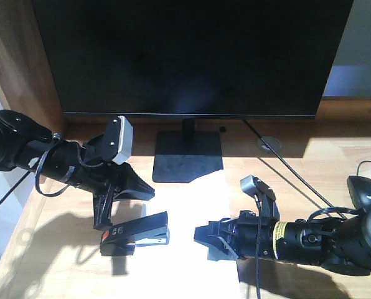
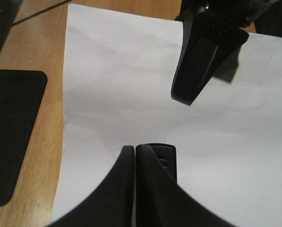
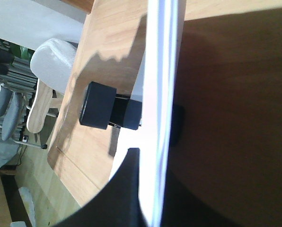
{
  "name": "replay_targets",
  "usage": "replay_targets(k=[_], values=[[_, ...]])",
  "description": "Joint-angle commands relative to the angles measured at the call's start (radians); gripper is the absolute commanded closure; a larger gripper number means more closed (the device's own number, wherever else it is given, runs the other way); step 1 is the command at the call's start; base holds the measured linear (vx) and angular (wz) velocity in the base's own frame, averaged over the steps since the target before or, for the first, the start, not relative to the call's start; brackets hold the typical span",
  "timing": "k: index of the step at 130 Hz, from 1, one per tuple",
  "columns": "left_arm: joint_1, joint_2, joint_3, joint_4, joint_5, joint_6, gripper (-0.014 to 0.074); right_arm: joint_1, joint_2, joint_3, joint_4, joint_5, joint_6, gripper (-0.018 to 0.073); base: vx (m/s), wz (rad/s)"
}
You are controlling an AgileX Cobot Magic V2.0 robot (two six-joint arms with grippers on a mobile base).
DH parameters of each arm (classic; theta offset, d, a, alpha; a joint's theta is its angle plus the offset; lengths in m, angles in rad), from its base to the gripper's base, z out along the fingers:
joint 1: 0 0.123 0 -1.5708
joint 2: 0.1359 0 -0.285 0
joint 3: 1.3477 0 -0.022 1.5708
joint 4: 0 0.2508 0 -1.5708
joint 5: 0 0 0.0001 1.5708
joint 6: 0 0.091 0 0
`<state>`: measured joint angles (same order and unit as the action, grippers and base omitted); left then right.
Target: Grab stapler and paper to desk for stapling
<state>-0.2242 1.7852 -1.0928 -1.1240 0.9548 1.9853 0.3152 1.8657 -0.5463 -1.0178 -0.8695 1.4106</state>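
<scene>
The black stapler (image 1: 136, 233) with its orange-red patch lies on the desk (image 1: 48, 249) at the left edge of the sunlit white paper (image 1: 188, 212). My left gripper (image 1: 149, 192) hangs just above the stapler, shut with nothing between its fingers. In the left wrist view the gripper (image 2: 134, 147) hides all but one end of the stapler (image 2: 162, 156), which shows over the paper (image 2: 122, 80). My right gripper (image 1: 199, 235) is shut on the paper. In the right wrist view the sheet (image 3: 156, 94) runs edge-on through that gripper (image 3: 155, 142), with the stapler (image 3: 99, 105) beyond.
A large black monitor (image 1: 192, 56) on a flat black base (image 1: 188, 159) stands at the back of the desk. A black mouse (image 1: 366, 190) lies at the far right, and a cable (image 1: 297, 174) crosses the desk there. Chairs (image 3: 51, 61) stand beyond the desk's edge.
</scene>
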Motion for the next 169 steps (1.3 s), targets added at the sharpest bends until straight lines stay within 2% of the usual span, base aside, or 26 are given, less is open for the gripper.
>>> replay_targets(k=[1, 21, 40, 41, 48, 49, 59, 69, 92, 124, 140, 149, 156, 169], values=[[-0.003, -0.05, -0.02, -0.062, 0.03, -0.006, 0.0601, -0.004, -0.036, -0.018, 0.015, -0.076, -0.007, 0.0517, 0.0, 0.0], [-0.003, -0.05, -0.02, -0.073, 0.032, -0.006, 0.0596, -0.004, -0.036, -0.018, 0.017, -0.088, -0.007, 0.0382, 0.0, 0.0], [-0.003, -0.05, -0.02, -0.073, 0.033, -0.006, 0.0594, -0.004, -0.036, -0.018, 0.017, -0.088, -0.008, 0.0143, 0.0, 0.0], [-0.003, -0.05, -0.02, -0.073, 0.033, -0.006, 0.0594, -0.004, -0.036, -0.018, 0.017, -0.088, -0.009, 0.0104, 0.0, 0.0], [-0.003, -0.05, -0.02, -0.073, 0.035, -0.006, 0.0594, -0.004, -0.036, -0.018, 0.017, -0.088, -0.012, 0.003, 0.0, 0.0], [-0.003, -0.05, -0.02, -0.073, 0.036, -0.006, 0.0594, -0.004, -0.036, -0.018, 0.016, -0.088, -0.013, -0.0005, 0.0, 0.0], [-0.003, -0.05, -0.02, -0.073, 0.037, -0.006, 0.0594, -0.004, -0.036, -0.018, 0.016, -0.086, -0.022, -0.0099, 0.0, 0.0], [-0.003, -0.05, -0.02, -0.073, 0.037, -0.006, 0.0594, -0.004, -0.036, -0.018, 0.015, -0.074, -0.022, -0.0153, 0.0, 0.0], [-0.003, -0.05, -0.02, -0.073, 0.037, -0.006, 0.0594, -0.004, -0.066, -0.018, -0.012, 0.004, -0.029, -0.0146, 0.0, 0.0], [-0.003, -0.05, -0.02, -0.073, 0.037, -0.006, 0.0594, -0.004, -0.192, -0.018, -0.103, 0.288, -0.033, -0.0101, 0.0, 0.0], [-0.003, -0.05, -0.02, -0.072, 0.03, -0.01, 0.0594, -0.004, -0.284, -0.018, -0.155, 0.486, -0.037, -0.0083, 0.0, 0.0], [-0.003, -0.05, -0.02, -0.072, 0.003, -0.062, 0.0594, -0.004, -0.343, -0.018, -0.182, 0.638, -0.039, -0.0057, 0.0, 0.0], [-0.003, -0.05, -0.02, -0.072, -0.022, -0.106, 0.0594, -0.004, -0.376, -0.018, -0.198, 0.701, -0.041, -0.0027, 0.0, 0.0], [-0.003, -0.05, -0.02, -0.064, -0.098, -0.247, 0.0594, -0.004, -0.464, -0.018, -0.224, 0.89, -0.059, 0.0068, 0.0, 0.0]])
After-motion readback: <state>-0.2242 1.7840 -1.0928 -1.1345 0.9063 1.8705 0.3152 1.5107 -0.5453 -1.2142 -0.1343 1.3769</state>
